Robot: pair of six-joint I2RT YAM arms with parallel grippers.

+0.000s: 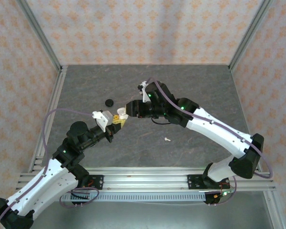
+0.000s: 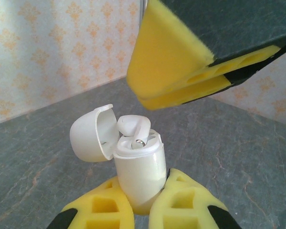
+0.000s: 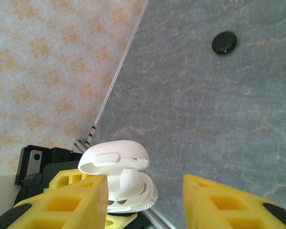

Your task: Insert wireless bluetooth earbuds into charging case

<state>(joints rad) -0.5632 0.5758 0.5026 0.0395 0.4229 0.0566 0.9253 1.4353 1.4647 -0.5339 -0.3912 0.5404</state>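
Jaws of the left gripper [image 2: 142, 202] pinch the open charging case [image 2: 139, 167], an earbud [image 2: 131, 126] seemingly half-seated inside.

The charging case [image 2: 138, 171] is white, end effector fingers [image 2: 100, 210] yellow, disc [image 3: 224, 42] black, table [image 1: 190, 90] veined grey, walls [image 1: 133, 28] orange-patterned peach.

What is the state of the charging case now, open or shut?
Open. The charging case has its lid swung back to one side, and an earbud lies across its exposed top.

Left end effector [image 2: 144, 193] clamped; right end effector [image 3: 144, 193] parted, hovering opposite.
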